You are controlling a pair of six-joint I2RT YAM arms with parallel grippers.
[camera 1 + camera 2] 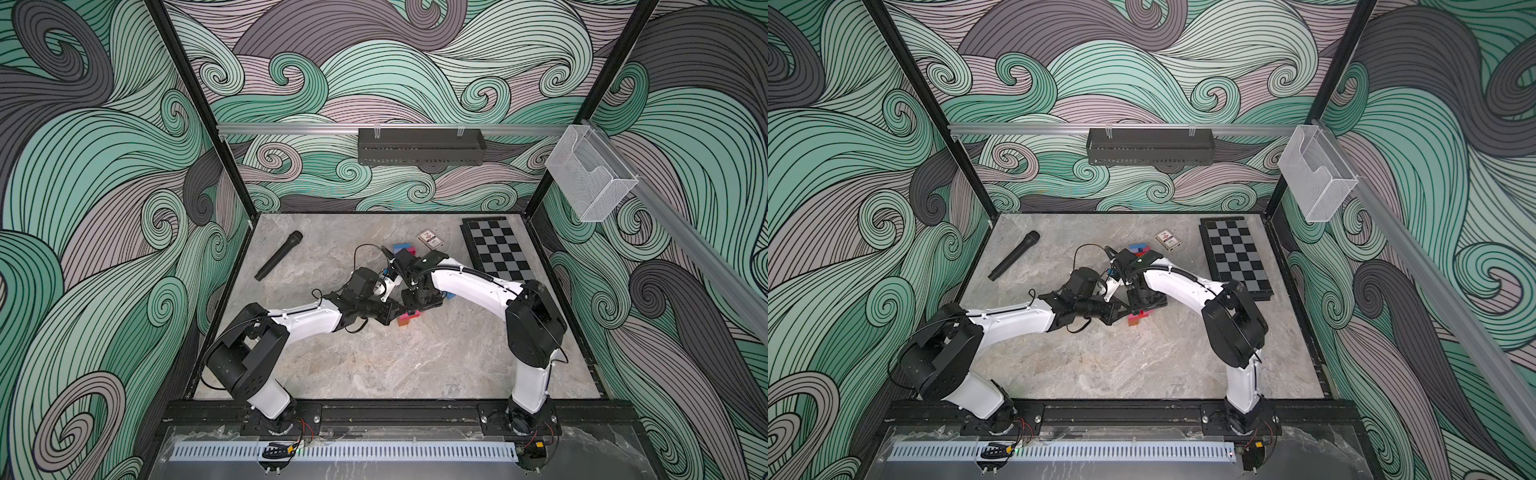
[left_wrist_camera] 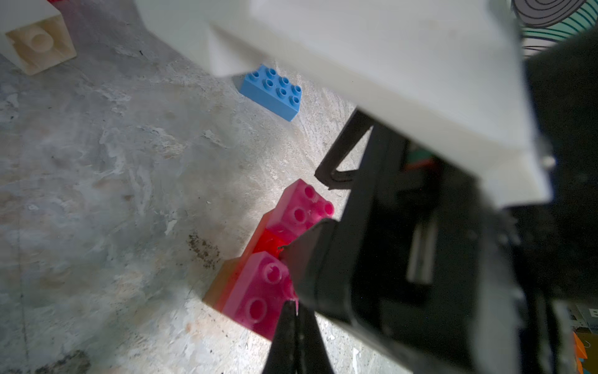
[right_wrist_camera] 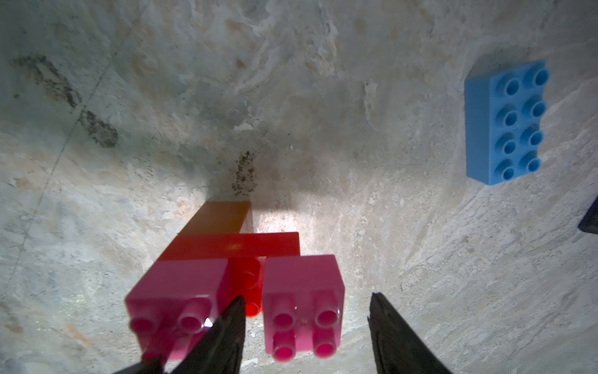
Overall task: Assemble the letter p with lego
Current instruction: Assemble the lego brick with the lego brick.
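The lego build (image 3: 233,246) stands on the marble table: an orange brick at the bottom, a red one (image 3: 246,275) across it, and two pink bricks on top. My right gripper (image 3: 307,299) is open, its fingertips on either side of the square pink brick (image 3: 302,291) without gripping it. My left gripper (image 2: 293,306) is shut, with its tip against the edge of the other pink brick (image 2: 259,294). In both top views the two grippers meet over the build (image 1: 409,321) (image 1: 1138,318). A blue brick (image 3: 508,123) (image 2: 271,92) lies loose nearby, and a white one (image 2: 38,42) lies on its side.
More lego (image 1: 405,249) is piled behind the arms, beside a boxed card deck (image 1: 430,240). A chessboard (image 1: 498,249) lies at the back right and a black microphone (image 1: 279,255) at the back left. A black tray (image 1: 422,145) and a wire basket (image 1: 590,174) hang on the walls.
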